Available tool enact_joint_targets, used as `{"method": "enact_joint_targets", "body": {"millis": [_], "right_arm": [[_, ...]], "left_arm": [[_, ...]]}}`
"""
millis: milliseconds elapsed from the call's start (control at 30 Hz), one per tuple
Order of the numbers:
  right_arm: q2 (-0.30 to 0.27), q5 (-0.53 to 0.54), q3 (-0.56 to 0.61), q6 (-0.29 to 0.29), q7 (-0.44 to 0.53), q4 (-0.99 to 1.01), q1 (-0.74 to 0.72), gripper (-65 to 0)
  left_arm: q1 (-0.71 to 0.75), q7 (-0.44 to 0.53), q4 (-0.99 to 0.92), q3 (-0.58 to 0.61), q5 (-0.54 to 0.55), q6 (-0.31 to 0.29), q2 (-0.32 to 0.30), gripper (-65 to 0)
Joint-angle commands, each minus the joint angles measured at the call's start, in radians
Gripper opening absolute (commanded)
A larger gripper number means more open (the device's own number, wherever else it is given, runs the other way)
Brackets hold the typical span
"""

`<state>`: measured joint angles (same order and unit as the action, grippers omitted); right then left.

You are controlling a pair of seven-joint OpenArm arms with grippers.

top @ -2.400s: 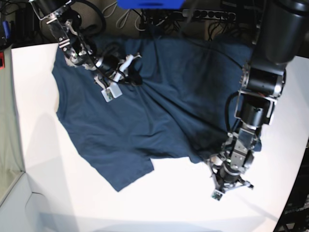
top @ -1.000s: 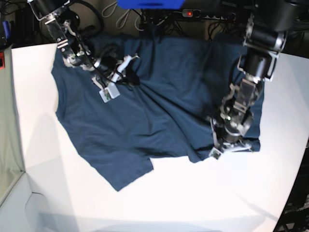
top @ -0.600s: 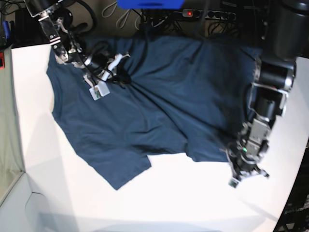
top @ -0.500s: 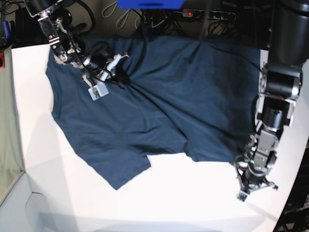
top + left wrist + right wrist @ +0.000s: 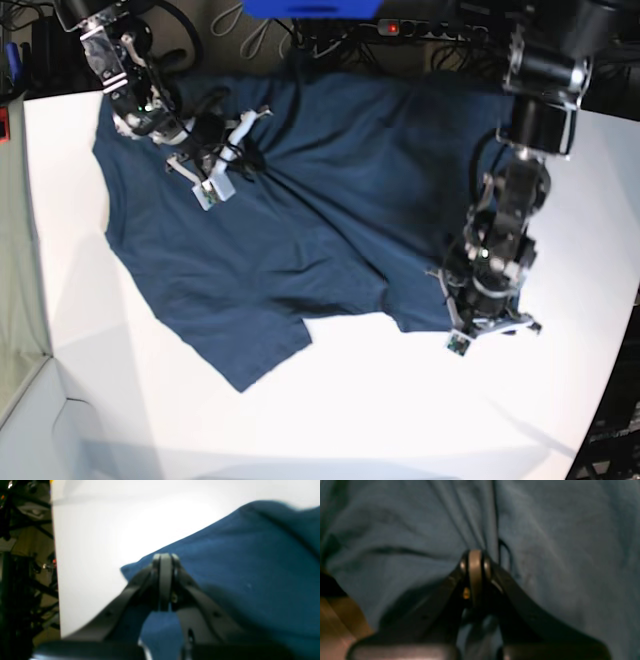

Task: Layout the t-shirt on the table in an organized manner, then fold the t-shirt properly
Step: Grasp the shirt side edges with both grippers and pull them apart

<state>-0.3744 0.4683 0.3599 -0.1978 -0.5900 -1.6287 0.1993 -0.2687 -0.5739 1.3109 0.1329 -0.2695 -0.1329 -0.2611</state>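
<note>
Your t-shirt [image 5: 300, 210] lies spread across the far half of the table [image 5: 380, 400], its top edge hanging at the far edge and one sleeve reaching toward the middle of the near side. The cloth is wrinkled, with folds running out from your right gripper's pinch point.

Your left gripper [image 5: 163, 562] is at the shirt's corner near the table's right edge, jaws pressed together above the fabric near its hem; the wrist view shows navy cloth lying flat beneath the fingertips, with bare white table beyond it. In the base view that same gripper [image 5: 487, 322] sits at the shirt's lower right corner.

Your right gripper [image 5: 475, 563] is clamped tight on a ridge of fabric (creases fan away from it). From the base view it [image 5: 232, 150] is near the shirt's far-left area, left of the middle of the table.
</note>
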Motion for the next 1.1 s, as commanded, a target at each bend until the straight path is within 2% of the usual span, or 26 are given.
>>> {"method": "enact_joint_targets", "body": {"millis": [0,133,267,467,533,800,967,1067], "right_arm": [[-0.013,-0.015,-0.019,0.021,-0.029,-0.038,-0.001,-65.0],[0.013,-0.015,-0.08,0.021,-0.089,-0.157,-0.008,-65.0],[0.016,-0.013,-0.118,0.021,-0.127,-0.222,-0.044,-65.0],[0.015,-0.015,-0.12,0.021,-0.158,-0.201,-0.134,-65.0],[0.015,-0.015,-0.12,0.021,-0.157,-0.129,-0.18,-65.0],[0.013,-0.015,-0.112,0.019,-0.12,0.264,-0.38,-65.0],[0.007,-0.015,-0.111,0.019,-0.034,0.394,-0.435,-65.0],[0.007,-0.015,-0.111,0.019,-0.025,0.453,-0.47,-65.0]], "left_arm": [[0.006,-0.001,0.045,-0.014,-0.001,0.006,0.001,-65.0],[0.144,-0.008,0.089,-0.039,-0.001,0.006,0.004,-65.0],[0.231,-0.007,0.088,-0.048,0.0,0.006,0.015,-65.0],[0.291,-0.007,0.086,-0.049,0.0,0.008,0.013,-65.0],[0.302,-0.007,0.086,-0.065,-0.001,0.008,0.012,-65.0],[0.319,-0.007,0.051,-0.258,-0.006,0.006,0.003,-65.0],[0.312,-0.007,0.048,-0.272,0.0,0.006,-0.042,-65.0],[0.291,-0.007,0.054,-0.272,0.0,0.006,-0.057,-65.0]]}}
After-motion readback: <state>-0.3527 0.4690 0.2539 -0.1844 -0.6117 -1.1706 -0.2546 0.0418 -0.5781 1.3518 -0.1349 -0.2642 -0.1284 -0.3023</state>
